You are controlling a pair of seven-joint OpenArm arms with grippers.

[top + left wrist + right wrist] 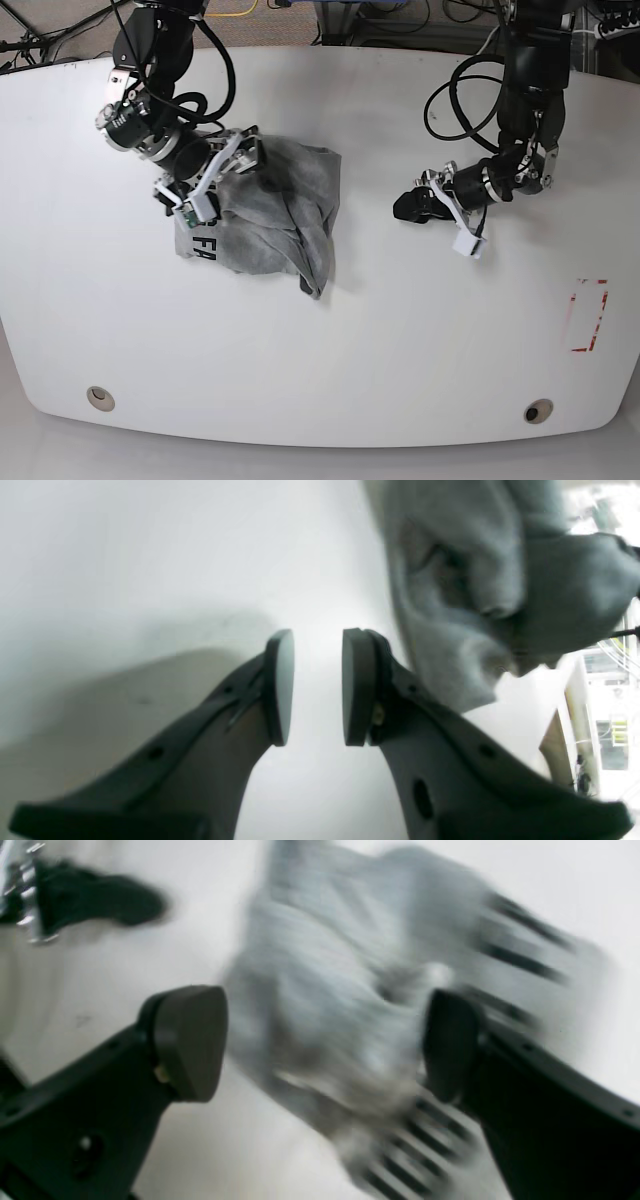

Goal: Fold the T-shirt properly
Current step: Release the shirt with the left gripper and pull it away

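Right jaws (325,1045): spread wide, nothing between the pads. They hover directly over the T-shirt (360,1005), one pad to either side of the bunched grey cloth, with the black lettering showing as dark streaks just past one pad. The wrist view is badly blurred, so contact with the cloth cannot be judged. In the base view these jaws (215,170) sit over the upper corner of the garment, with part of the chest lettering visible just beyond them.

T-shirt (270,215): lies crumpled in a loose heap on the white desk (330,370), folds running down to a narrow tail at its lower end.

Left jaws (318,687): pads face each other with a narrow gap, partly drawn together, gripping nothing; only bare desk (150,555) shows between and under them. The T-shirt (465,580) appears as a rumpled grey mass ahead of and off to one side of one pad, not touching it. In the base view these jaws (410,205) point toward the garment across bare desk, well apart from its nearest edge.

Far from both jaws, a red rectangular marking (588,315) sits near the desk's edge.
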